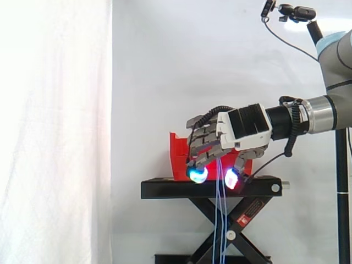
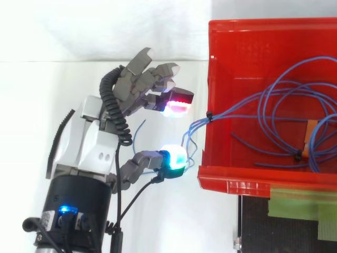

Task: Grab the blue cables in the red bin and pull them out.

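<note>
The red bin [image 2: 274, 174] stands on the black stand [image 1: 165, 188] and holds loops of thin blue cables [image 2: 284, 105]. A bundle of them, held by a black tie, crosses the bin's left wall [image 2: 209, 117] and hangs down in front of the stand [image 1: 220, 220]. My hand [image 2: 95, 142] is outside the bin, beside that wall. Its fingers [image 2: 176, 103] and thumb [image 2: 174, 158] are curled round the hanging strands, with the glowing pads apart. One loose blue end sticks up inside the curl of the hand. From the side, my hand [image 1: 242, 129] covers the bin's near wall.
The bin [image 1: 181, 157] sits on a black scissor-lift stand before a plain pale wall. A strip of green tape [image 2: 295, 203] lies on the stand just below the bin. An orange tag [image 2: 310, 129] lies among the cables at the bin's right.
</note>
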